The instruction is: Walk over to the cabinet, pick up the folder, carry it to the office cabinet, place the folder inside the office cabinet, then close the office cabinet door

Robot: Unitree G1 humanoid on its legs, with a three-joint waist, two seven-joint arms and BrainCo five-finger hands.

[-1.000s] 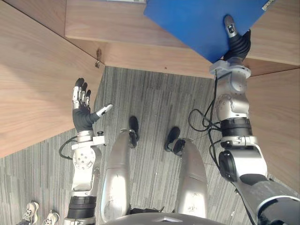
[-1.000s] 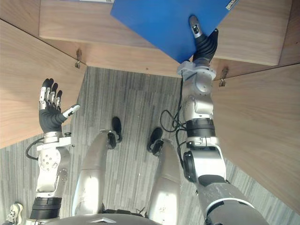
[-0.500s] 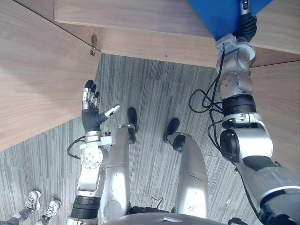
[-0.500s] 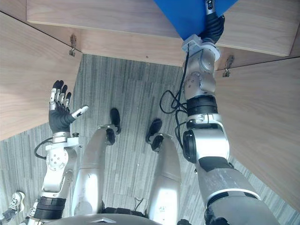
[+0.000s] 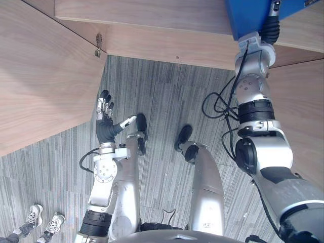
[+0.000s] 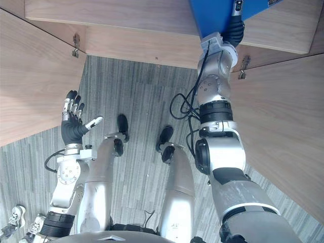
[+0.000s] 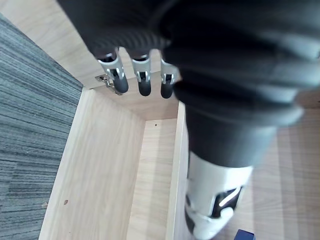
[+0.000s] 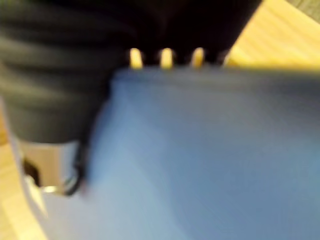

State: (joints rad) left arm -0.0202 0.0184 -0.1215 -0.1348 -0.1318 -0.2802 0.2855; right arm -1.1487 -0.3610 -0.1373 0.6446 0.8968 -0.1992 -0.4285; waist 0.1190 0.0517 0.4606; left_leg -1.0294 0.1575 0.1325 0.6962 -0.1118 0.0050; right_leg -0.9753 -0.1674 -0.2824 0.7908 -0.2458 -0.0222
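A blue folder [image 5: 246, 16] lies flat over the wooden cabinet's bottom board [image 5: 152, 20] at the far right. My right hand [image 5: 270, 31] is shut on the folder's near edge, thumb on top. In the right wrist view the folder [image 8: 200, 160] lies across the palm and the fingertips [image 8: 165, 57] are hidden beneath it. My left hand [image 5: 105, 126] is raised over the floor beside the left cabinet door [image 5: 40, 76], open, with straight fingers [image 7: 142, 82] and nothing in it.
Both cabinet doors stand open: the left one beside my left hand, the right one [image 5: 304, 116] beside my right arm. Metal hinges [image 5: 97, 39] sit at the door corners. Grey carpet [image 5: 162, 96] lies below. A person's shoes [image 5: 35, 217] show at the lower left.
The camera has shifted. My right hand has carried the folder farther forward over the cabinet board. The left hand has stayed open and drawn in a little toward my body.
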